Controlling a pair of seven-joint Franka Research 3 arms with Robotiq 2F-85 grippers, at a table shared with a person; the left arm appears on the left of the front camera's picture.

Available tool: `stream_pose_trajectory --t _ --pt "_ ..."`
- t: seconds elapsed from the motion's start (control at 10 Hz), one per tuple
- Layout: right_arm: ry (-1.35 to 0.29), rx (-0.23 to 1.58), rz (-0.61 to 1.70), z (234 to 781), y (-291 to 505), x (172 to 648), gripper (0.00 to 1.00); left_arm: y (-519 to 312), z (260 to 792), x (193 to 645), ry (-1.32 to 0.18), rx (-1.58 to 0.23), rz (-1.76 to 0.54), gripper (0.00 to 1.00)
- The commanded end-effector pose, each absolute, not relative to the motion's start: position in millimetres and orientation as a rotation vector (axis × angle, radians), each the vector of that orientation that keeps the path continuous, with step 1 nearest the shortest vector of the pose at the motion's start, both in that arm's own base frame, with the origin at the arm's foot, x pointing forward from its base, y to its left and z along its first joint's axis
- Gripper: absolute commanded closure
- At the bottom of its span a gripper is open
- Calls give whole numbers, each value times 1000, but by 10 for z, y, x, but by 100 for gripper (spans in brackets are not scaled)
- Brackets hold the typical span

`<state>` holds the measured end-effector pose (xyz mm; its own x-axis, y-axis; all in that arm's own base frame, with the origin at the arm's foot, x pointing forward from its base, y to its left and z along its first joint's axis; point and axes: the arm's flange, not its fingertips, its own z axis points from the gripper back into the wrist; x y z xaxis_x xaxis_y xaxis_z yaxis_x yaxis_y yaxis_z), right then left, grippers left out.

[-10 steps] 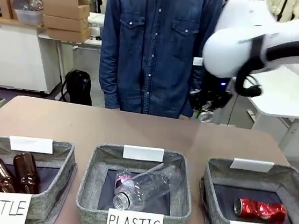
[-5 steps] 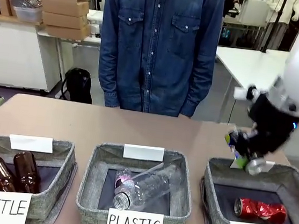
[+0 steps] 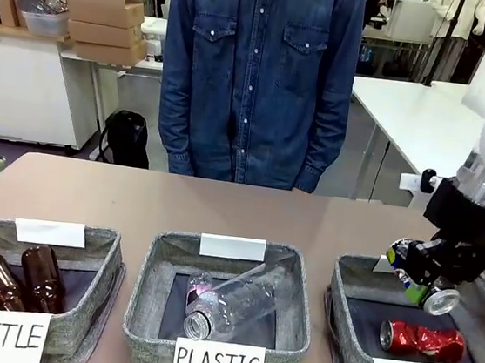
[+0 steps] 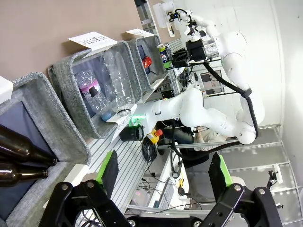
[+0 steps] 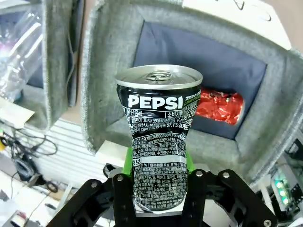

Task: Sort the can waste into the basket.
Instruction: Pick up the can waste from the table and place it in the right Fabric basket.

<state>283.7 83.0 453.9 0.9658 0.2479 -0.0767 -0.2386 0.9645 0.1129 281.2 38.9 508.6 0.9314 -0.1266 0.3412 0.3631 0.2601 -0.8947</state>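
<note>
My right gripper (image 3: 425, 274) hangs over the back edge of the grey basket (image 3: 347, 281) signed "CAN", shut on a black Pepsi can (image 3: 420, 284) that lies tilted with its silver end forward. In the right wrist view the Pepsi can (image 5: 158, 137) stands between the green pads of the gripper (image 5: 158, 182), above the basket (image 5: 111, 71). A crushed red can (image 3: 422, 339) lies on the basket's dark base, and the red can (image 5: 218, 107) is seen past the held one. My left gripper (image 4: 163, 182) is open with nothing in it.
The basket signed "PLASTIC" (image 3: 144, 310) holds clear bottles (image 3: 233, 301); the one signed "BOTTLE" (image 3: 112, 263) holds two brown bottles (image 3: 21, 277). A person in a denim shirt (image 3: 259, 78) stands at the far side. Bare tabletop (image 3: 222, 205) lies behind the baskets.
My right arm has swung sideways and forward to above the CAN basket, carrying the Pepsi can. The left arm has not moved.
</note>
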Motion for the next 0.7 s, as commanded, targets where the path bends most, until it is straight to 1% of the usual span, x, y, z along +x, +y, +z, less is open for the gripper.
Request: stream_pose_trajectory --t 0.0,0.1,0.2,0.6 --pt "88 128 220 4509 838 2861 48 384 5104 2792 -210 -1271 -332 0" --pt "90 114 211 4508 845 2866 3 384 5104 2792 -210 -1271 -332 0" --pt "93 115 202 4506 846 2869 0 384 5104 2792 -210 -1271 -332 0" --pt "96 115 181 4482 854 2948 0 384 5104 2792 -210 -1271 -332 0"
